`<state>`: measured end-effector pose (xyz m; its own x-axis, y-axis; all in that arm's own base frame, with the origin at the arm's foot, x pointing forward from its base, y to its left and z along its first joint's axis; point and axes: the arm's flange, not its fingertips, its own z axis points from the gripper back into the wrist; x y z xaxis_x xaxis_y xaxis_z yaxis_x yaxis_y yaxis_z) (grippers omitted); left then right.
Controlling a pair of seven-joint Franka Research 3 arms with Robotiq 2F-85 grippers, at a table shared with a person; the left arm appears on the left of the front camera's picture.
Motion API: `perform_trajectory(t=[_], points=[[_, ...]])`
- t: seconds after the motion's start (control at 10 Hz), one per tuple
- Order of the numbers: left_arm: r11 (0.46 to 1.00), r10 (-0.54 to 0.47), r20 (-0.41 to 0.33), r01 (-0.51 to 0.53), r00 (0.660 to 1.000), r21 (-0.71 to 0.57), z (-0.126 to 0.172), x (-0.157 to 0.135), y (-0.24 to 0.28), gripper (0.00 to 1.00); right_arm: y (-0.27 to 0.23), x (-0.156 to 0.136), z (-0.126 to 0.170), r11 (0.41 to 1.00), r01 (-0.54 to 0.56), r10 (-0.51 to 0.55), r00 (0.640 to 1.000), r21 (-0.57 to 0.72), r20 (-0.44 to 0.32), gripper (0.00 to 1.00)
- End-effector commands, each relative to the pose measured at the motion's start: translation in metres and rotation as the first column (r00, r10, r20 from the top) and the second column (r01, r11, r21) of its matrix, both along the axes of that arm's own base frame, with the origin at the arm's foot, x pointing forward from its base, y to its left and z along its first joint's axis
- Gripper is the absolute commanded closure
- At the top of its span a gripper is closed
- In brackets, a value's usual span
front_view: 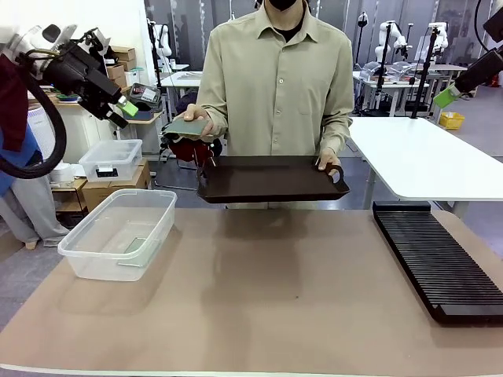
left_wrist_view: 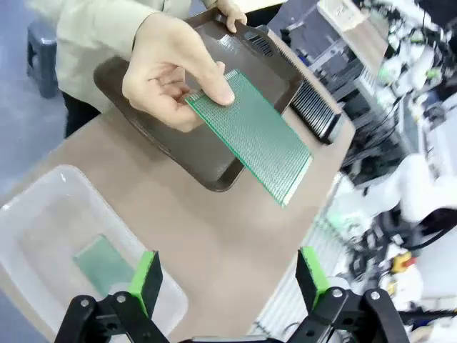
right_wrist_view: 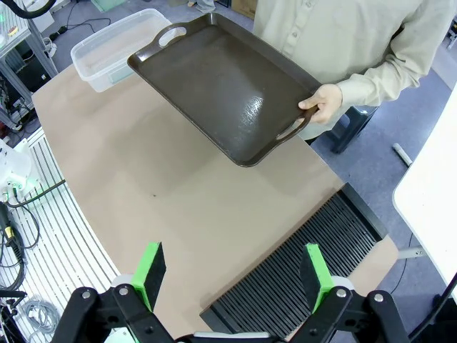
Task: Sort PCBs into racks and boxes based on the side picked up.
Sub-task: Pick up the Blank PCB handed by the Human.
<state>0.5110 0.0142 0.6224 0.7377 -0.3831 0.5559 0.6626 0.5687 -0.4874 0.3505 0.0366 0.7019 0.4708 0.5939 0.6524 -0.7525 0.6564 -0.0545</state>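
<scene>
Two PCBs, one rack, one tub, one tray and two grippers are in sight. The held PCB [left_wrist_view: 250, 139] is a thin, flat green rectangle with a fine dotted grid on its face, pinched at one end by the person's hand [left_wrist_view: 175, 71] and tilted above the tray [left_wrist_view: 207, 161]. The second PCB [left_wrist_view: 103, 263] lies flat on the floor of the tub [left_wrist_view: 43, 214]. That tub is translucent plastic with rounded corners and a rolled rim, and it stands on the tan table [front_view: 275, 298] at the robot's left. The tray is dark brown, glossy and rimmed with cut-out handles; the person's other hand [right_wrist_view: 325, 103] grips one handle and holds it off the table. The rack [front_view: 436, 259] is long, flat and black, ribbed with many narrow parallel slots, and lies at the robot's right. The left gripper [left_wrist_view: 228, 275] hangs raised with its green pads wide apart and nothing between them. The held PCB is ahead of it – near, not touching – while the second PCB sits below, far from the fingers. The right gripper [right_wrist_view: 232, 275] is likewise spread and empty, high over the rack – well apart from both boards
</scene>
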Motion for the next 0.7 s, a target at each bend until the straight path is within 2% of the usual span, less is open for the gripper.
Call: perform_trajectory(t=[0.0,0.3,0.6], points=[[0.977,0.099,-0.135,-0.122,0.986,-0.177,0.0,0.02,0.002,0.0,0.001,-0.002,-0.001,1.0,-0.007,0.007,1.0,-0.005,-0.001,0.0],[0.925,0.106,-0.26,-0.191,0.96,-0.329,-0.026,0.046,0.001,0.0,0.001,-0.002,-0.001,1.0,-0.007,0.007,1.0,-0.005,-0.001,0.0],[0.89,0.099,-0.387,-0.256,0.917,-0.378,-0.048,0.061,-0.007,0.0,0.001,-0.002,-0.001,1.0,-0.007,0.007,1.0,-0.005,-0.001,0.0]])
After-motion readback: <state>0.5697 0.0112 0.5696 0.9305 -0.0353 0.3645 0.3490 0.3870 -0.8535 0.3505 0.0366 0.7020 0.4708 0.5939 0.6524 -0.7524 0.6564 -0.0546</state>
